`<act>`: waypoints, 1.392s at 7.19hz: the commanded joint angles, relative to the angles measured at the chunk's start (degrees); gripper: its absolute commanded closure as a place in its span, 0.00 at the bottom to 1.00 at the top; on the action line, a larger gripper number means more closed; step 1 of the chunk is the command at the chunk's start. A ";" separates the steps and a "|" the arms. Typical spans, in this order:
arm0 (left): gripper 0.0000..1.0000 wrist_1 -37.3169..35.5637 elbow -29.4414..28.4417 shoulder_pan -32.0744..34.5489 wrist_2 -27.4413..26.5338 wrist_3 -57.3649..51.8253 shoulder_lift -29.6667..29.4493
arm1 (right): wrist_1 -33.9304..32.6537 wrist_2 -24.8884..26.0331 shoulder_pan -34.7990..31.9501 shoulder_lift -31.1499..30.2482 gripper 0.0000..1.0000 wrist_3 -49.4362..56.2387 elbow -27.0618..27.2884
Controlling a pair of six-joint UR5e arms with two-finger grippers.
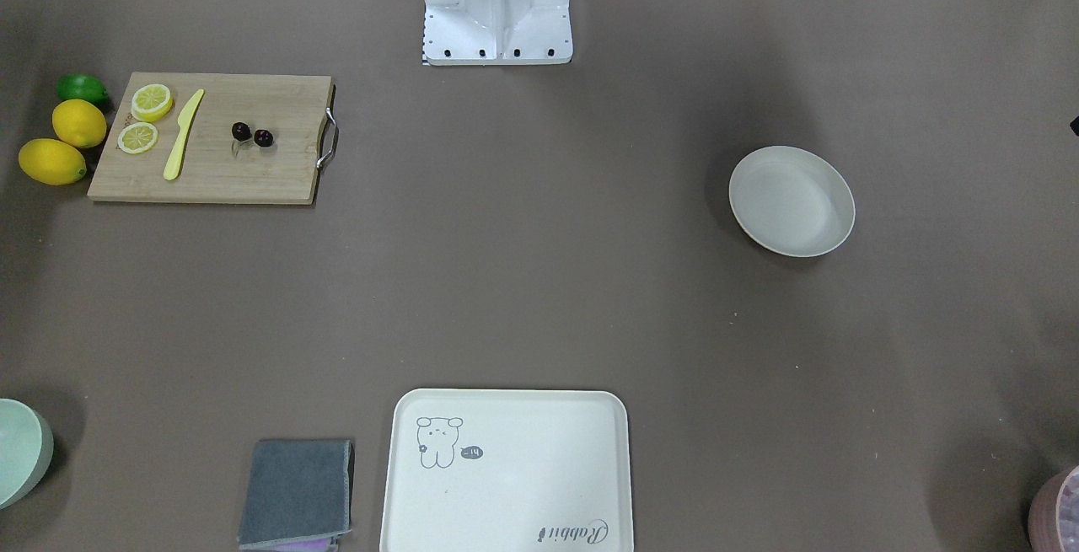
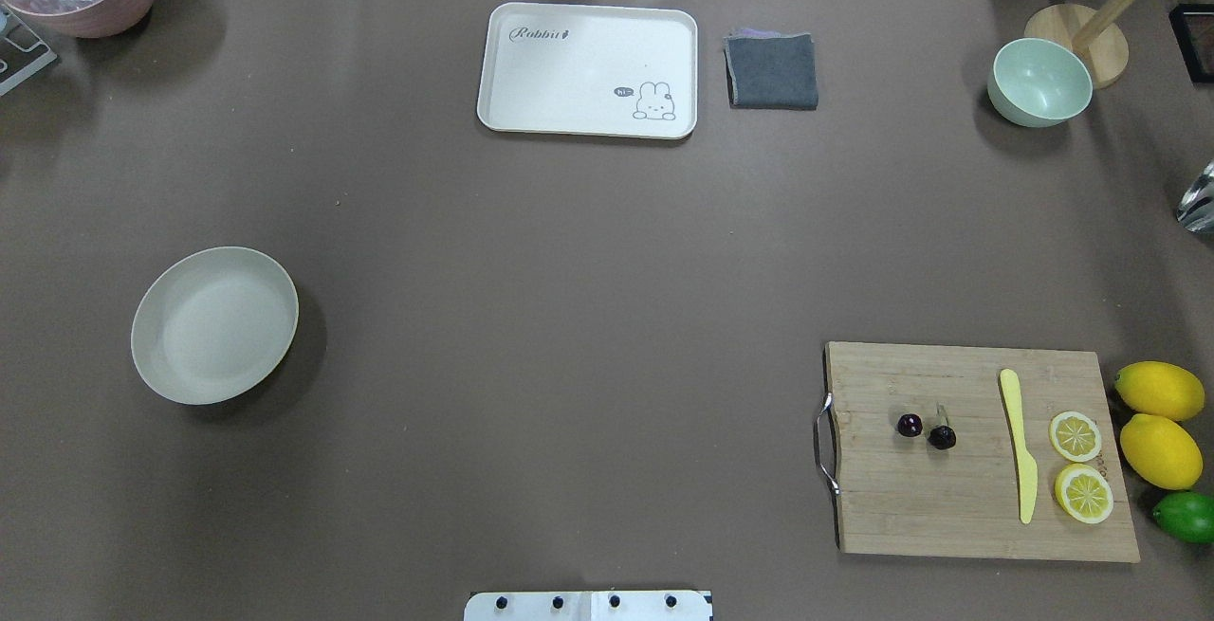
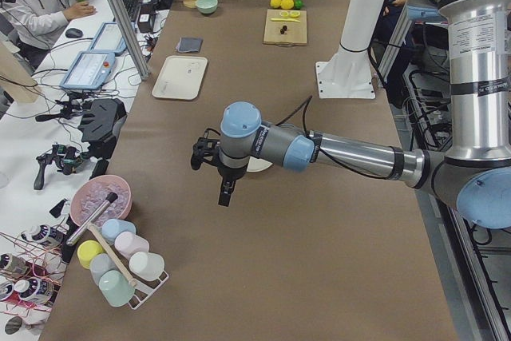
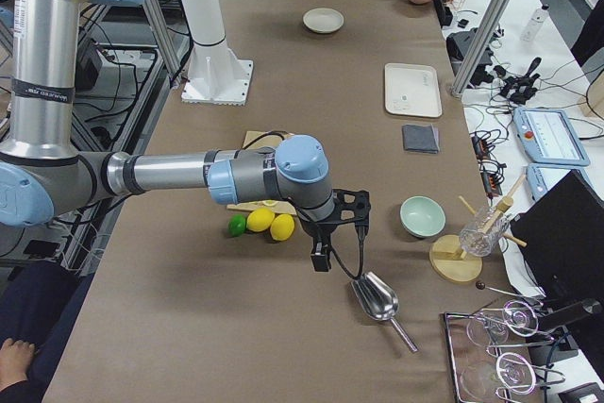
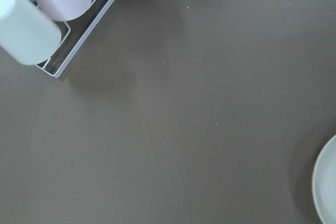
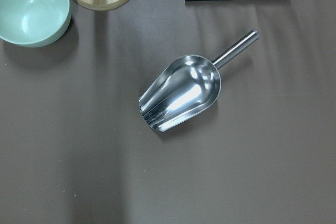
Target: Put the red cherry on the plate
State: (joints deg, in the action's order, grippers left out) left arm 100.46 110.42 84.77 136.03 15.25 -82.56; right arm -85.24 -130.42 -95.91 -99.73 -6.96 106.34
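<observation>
Left wrist-mounted view: plate (image 5: 327,187) only a sliver at right edge.

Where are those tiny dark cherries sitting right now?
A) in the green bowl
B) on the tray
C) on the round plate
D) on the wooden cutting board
D: the two red cherries lie on the cutting board, between its handle and the yellow knife; the plate holds nothing.

Overhead and front cameras look steeply down on the desk (image 2: 569,270) from opposite sides, sharing the cutting board (image 2: 948,507), plate (image 2: 214,325) and tray (image 2: 569,81). Side cameras look along it from either end. Wrist cameras sit close above it.
</observation>
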 commanded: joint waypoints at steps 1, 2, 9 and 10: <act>0.02 8.88 0.51 -8.94 4.07 19.10 -2.51 | -0.10 -0.36 0.54 0.15 0.00 -0.07 0.00; 0.02 19.92 -1.93 -15.89 1.54 30.34 -3.04 | -0.01 -0.54 0.63 0.23 0.00 -0.15 0.00; 0.08 44.29 -21.83 -33.44 -9.29 34.22 -4.01 | -0.01 -0.27 0.81 0.23 0.00 -0.07 0.27; 0.13 45.42 -21.82 -33.97 -9.55 35.45 -4.01 | -0.01 -0.27 0.81 0.32 0.00 -0.07 0.27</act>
State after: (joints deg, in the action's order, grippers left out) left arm 144.62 88.74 51.63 126.72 49.56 -86.58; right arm -85.26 -130.70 -95.10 -99.49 -7.03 106.58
